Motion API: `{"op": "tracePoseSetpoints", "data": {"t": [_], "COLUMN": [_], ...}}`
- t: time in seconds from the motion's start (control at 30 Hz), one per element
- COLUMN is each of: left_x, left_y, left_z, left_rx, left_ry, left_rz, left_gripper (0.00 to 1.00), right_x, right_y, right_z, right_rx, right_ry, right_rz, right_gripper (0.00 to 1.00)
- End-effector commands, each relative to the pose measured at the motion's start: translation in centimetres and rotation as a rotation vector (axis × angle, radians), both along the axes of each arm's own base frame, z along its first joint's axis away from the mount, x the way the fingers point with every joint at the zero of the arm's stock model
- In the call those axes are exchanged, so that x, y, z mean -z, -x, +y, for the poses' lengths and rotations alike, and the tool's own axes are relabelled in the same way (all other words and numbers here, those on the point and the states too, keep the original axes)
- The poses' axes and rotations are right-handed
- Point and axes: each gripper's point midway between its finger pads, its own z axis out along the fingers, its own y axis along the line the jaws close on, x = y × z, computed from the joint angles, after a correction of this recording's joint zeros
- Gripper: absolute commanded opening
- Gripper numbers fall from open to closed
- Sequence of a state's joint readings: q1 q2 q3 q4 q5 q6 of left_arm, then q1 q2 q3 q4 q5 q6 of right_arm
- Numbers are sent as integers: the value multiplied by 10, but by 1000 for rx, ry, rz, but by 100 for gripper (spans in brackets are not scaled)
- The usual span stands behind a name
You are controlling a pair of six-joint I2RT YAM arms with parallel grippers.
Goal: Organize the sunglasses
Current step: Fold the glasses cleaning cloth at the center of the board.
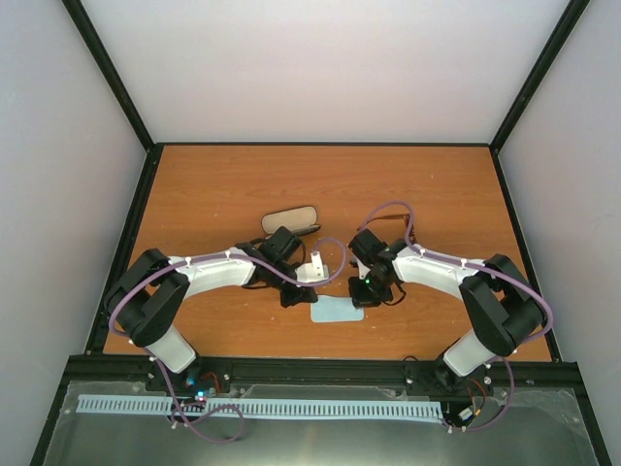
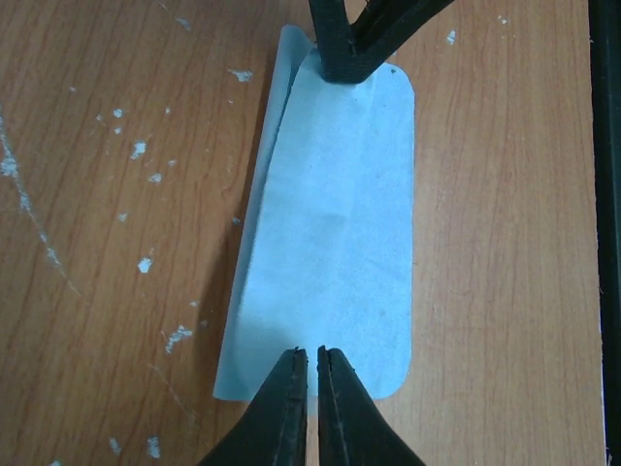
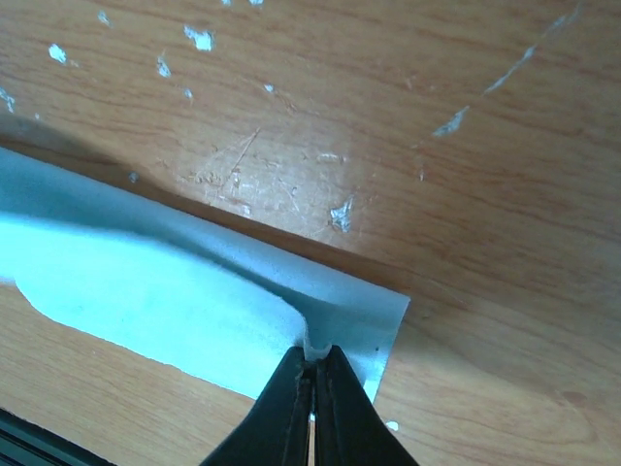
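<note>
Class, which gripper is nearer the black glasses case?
Left. The left gripper lies on the near side of the case; the right gripper, pinching the cloth, sits farther right.

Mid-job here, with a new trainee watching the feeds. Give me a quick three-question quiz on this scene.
1. True or false: the cloth lies flat in a single layer.
2. In the top view, is the case nearer to the arm bases than the cloth, or farther from them?
3. What is the right gripper shut on? A) the case B) the cloth C) nothing
Key: 1 false, it is folded over; 2 farther; 3 B.
</note>
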State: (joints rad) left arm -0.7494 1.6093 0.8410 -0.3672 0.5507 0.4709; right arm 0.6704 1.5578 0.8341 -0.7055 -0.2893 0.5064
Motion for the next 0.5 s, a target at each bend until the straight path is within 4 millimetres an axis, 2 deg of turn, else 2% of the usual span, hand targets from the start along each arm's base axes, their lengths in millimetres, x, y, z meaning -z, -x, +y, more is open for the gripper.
{"op": "tracePoseSetpoints", "data": {"t": [0.0,0.23,0.37,0.47], "left_x": [3,3,2,0], "left_y": [15,21,14,7], "left_z": [1,4,8,8], "left_rx": [53,71,38,-1], "left_ry": [2,7,-1,3], "left_rz": [26,34,-17,-47], "left_gripper": [9,14,11,7], "right_x": [5,6,-5,-25], "right_y": [6,12,7,-3], "right_z": [2,4,-1,-7], "right_rx": [-7,-14,2,25], "right_ry": [0,-6,25,50], "right_rz": [13,21,-12,-73], "right_gripper": [3,3,17,34]}}
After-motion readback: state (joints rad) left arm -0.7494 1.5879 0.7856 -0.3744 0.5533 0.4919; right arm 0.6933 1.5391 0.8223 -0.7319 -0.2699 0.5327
